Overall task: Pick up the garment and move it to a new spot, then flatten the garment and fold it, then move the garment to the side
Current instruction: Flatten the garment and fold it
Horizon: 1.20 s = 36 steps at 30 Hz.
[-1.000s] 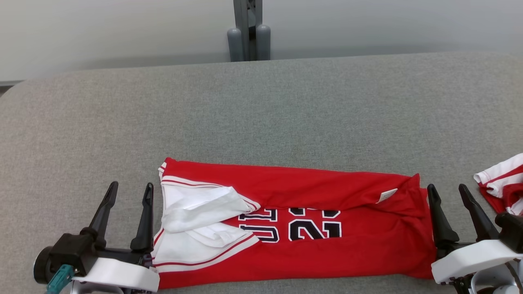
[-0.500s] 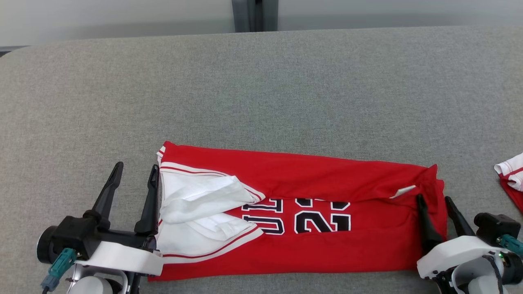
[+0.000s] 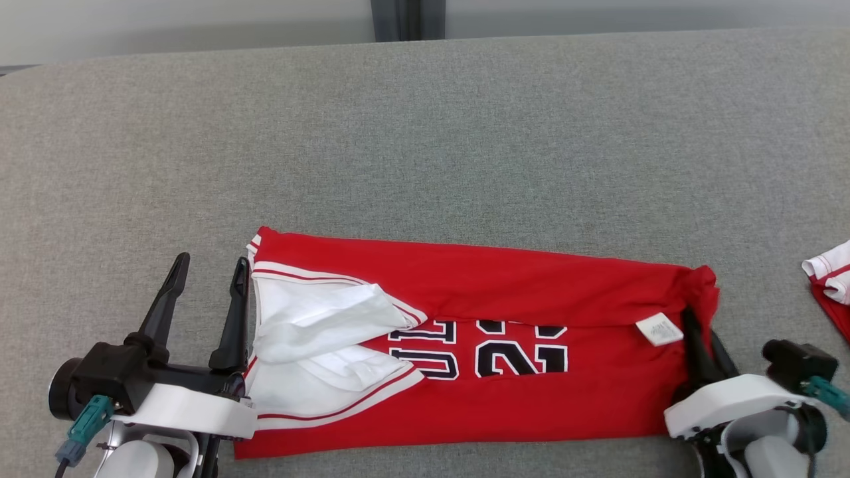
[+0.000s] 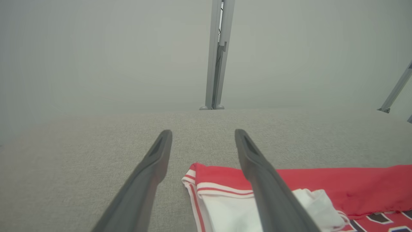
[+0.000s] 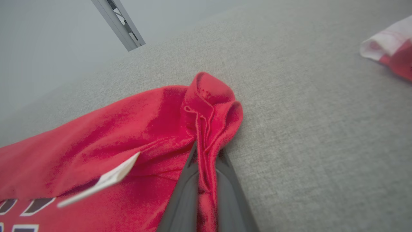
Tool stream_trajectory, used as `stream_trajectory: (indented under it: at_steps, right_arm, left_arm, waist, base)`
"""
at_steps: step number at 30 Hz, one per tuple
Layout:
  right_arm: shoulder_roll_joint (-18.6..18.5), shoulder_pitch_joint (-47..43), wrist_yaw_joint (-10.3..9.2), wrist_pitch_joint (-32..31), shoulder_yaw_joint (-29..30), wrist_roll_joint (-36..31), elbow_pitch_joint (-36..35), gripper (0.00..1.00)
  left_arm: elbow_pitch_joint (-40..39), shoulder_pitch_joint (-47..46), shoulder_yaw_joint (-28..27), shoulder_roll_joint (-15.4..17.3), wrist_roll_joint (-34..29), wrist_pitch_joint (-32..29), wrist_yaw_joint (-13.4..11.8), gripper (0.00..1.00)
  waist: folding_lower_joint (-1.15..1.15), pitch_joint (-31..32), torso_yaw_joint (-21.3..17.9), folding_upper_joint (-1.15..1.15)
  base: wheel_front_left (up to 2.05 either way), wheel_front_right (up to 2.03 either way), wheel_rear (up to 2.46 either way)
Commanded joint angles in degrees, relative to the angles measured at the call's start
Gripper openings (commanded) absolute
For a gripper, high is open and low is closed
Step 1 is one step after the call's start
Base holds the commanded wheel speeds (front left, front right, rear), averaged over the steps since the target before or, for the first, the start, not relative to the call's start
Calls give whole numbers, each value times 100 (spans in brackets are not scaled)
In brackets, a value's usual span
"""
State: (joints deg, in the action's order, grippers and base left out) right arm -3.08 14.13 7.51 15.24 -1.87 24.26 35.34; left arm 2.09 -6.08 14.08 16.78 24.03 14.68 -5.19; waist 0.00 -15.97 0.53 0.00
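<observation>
The garment (image 3: 505, 299) is a red jersey with white trim and black numbers, folded into a long band across the near part of the grey table. My right gripper (image 3: 704, 335) is shut on the garment's right end, and the pinched red cloth (image 5: 206, 129) bunches up between its fingers. A white tag (image 3: 659, 330) lies just left of that grip. At the garment's left end my left gripper (image 3: 207, 292) stands open, low over the table, its right finger (image 4: 257, 167) at the white-trimmed edge (image 4: 222, 190) and its left finger over bare table.
Another red and white piece of cloth (image 3: 830, 279) lies at the right edge of the grey table (image 3: 425, 133). A grey post (image 3: 406, 20) stands behind the table's far edge. The far half of the table is bare.
My right gripper moved down onto the garment's right end and shut on it, bunching the cloth and turning the tag flat. The head camera has tilted down. The left gripper stayed open.
</observation>
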Motion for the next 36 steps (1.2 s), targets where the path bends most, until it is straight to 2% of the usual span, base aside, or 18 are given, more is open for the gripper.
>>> stream_trajectory:
  at_steps: [1, 10, 14, 17, 18, 21, 25, 30, 36]
  right_arm:
    - [-80, -53, -11, -15, 215, 12, -103, 0]
    - [-429, -119, -9, -4, 1091, -210, -774, 0]
    - [-455, -94, -8, -3, 1040, -301, -982, 0]
    - [-312, -96, -4, -74, 662, -224, -1408, 0]
    - [-210, -156, -4, -240, 291, -140, -1826, 0]
    - [-86, -231, -4, -467, -395, 6, -2455, 0]
    - [-15, -216, -4, -647, -1316, 358, -2990, 0]
    - [3, 211, -4, -522, -2173, 929, -2925, 0]
    - [2, 919, -4, -360, -3134, 1480, -2153, 0]
  left_arm:
    - [-3, -52, -36, 2, 3, 25, -33, 100]
    - [-12, -93, -47, -28, -23, 36, -31, 100]
    - [27, -94, -50, -50, -15, 40, -8, 100]
    - [45, -66, -57, -77, -5, 43, 5, 100]
    - [59, -37, -64, -91, -13, 39, 13, 100]
    - [72, -23, -52, -122, -33, 41, 35, 100]
    - [105, -88, -10, -177, -59, 42, 70, 100]
    - [165, -189, 52, -244, -100, 43, 136, 100]
    - [295, -313, 179, -406, -129, 40, 240, 100]
  waist:
    - [0, 11, -24, 0]
    - [0, 13, -77, 0]
    - [0, 60, -98, 0]
    - [0, 109, -120, 0]
    - [0, 139, -135, 0]
    - [0, 181, -136, 0]
    - [0, 208, -76, 0]
    - [0, 203, 95, 0]
    - [0, 196, 382, 0]
  base:
    - [0, 0, 0]
    - [0, 0, 0]
    - [0, 0, 0]
    - [0, 0, 0]
    - [0, 0, 0]
    - [0, 0, 0]
    - [0, 0, 0]
    - [0, 0, 0]
    - [0, 0, 0]
